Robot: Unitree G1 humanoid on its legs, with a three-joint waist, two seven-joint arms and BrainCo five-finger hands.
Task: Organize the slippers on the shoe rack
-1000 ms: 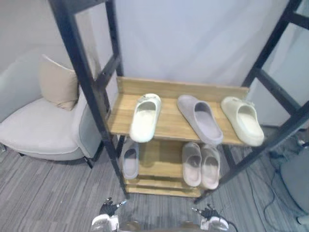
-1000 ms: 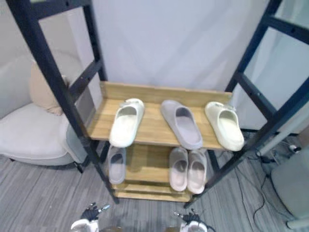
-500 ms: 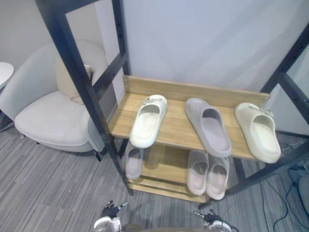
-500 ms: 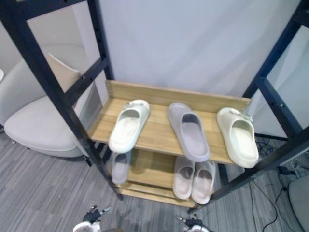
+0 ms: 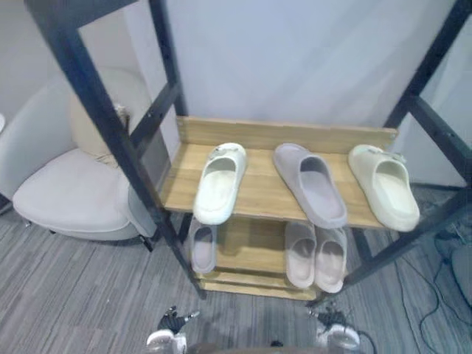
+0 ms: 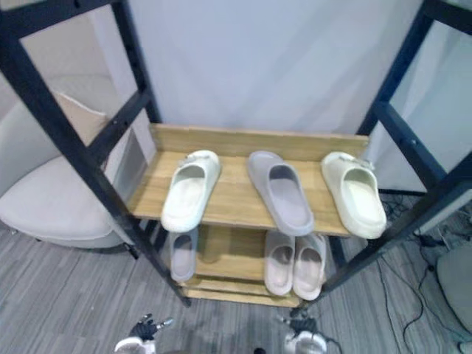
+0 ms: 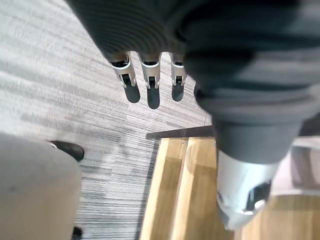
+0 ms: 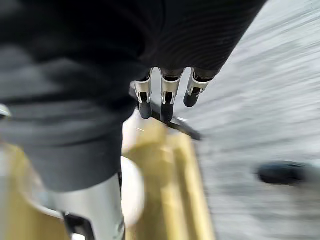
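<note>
- A black metal-framed shoe rack with pale wooden shelves (image 5: 258, 136) stands on grey striped carpet (image 5: 66, 295), with a light grey armchair (image 5: 66, 199) to its left.
- On the upper shelf, a cream rubber slipper (image 5: 218, 184) lies at the left, a mauve-grey rubber slipper (image 5: 310, 184) in the middle and a second cream slipper (image 5: 383, 186) at the right, none touching.
- On the lower shelf, a single grey slipper (image 5: 201, 249) sits at the left and a pair of pinkish-beige slippers (image 5: 300, 254) lies side by side at the right.
- The left hand (image 5: 167, 335) and right hand (image 5: 335, 332) hang low on the near side of the rack, well apart from every slipper.
- The left fingers (image 7: 151, 80) and right fingers (image 8: 168, 95) are straight, slightly apart, and hold nothing.
</note>
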